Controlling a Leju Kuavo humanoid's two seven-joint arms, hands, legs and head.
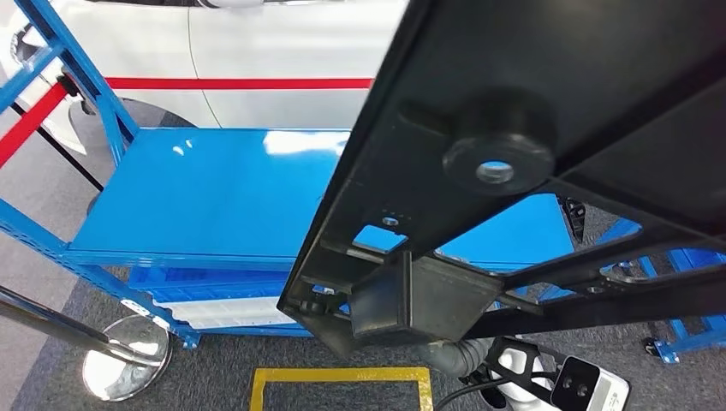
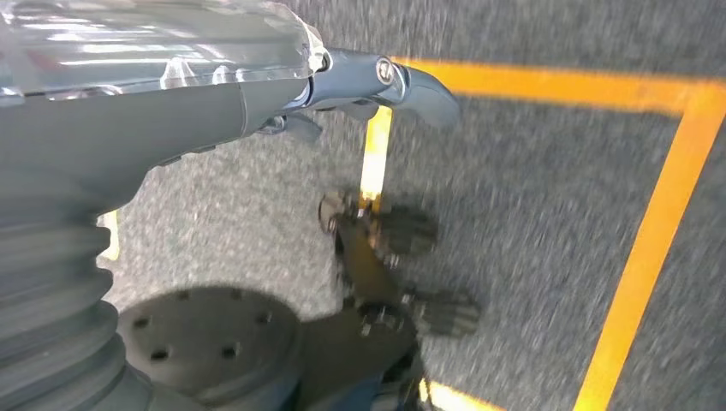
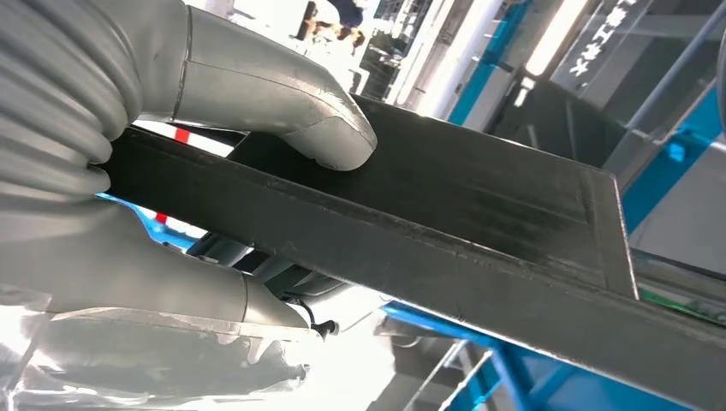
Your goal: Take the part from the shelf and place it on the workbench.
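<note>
A large black part (image 1: 548, 128), a flat frame with ribs, cut-outs and a round boss, is lifted close in front of the head camera, above and right of the blue shelf (image 1: 197, 188). In the right wrist view my right hand (image 3: 128, 257) grips the black part (image 3: 445, 214) by its edge, thumb (image 3: 291, 111) pressed on one face and palm under the other. The shelf's top board is bare. My left hand (image 2: 257, 94) hangs over the grey carpet, a finger stretched out and nothing in it.
A white car (image 1: 282, 51) with a red belt stretched in front of it stands behind the shelf. A chrome stanchion base (image 1: 124, 355) sits at the shelf's front left, with a red belt (image 1: 30, 120) beyond. Yellow tape (image 1: 342, 375) marks the carpet. Another blue frame (image 1: 685, 334) stands at right.
</note>
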